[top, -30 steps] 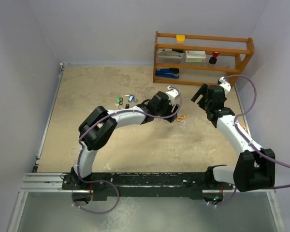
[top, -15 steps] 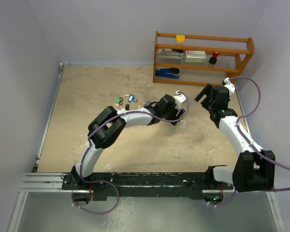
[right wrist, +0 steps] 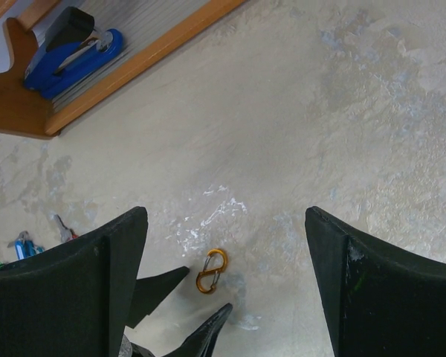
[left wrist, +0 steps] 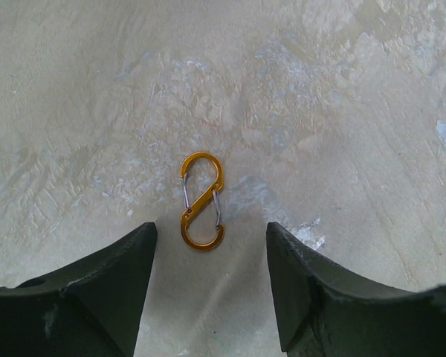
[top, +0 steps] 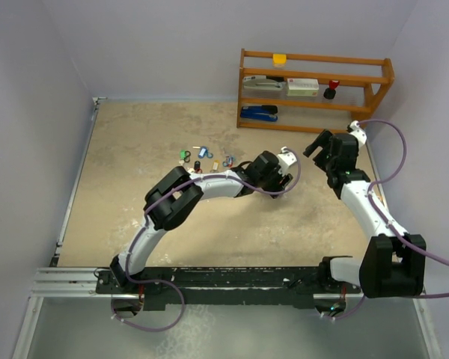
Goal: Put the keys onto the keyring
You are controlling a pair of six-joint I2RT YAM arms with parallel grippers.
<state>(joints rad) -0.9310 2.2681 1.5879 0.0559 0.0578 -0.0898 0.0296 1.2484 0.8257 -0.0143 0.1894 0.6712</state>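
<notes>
One keyring lies, apparently untouched, within the left pincer.

no lettering, label, brand or number can be read on anything shown here.

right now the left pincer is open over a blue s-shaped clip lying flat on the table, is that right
Not quite: the clip is orange, not blue. The left wrist view shows it lying flat on the table below the open left pincer.
</notes>
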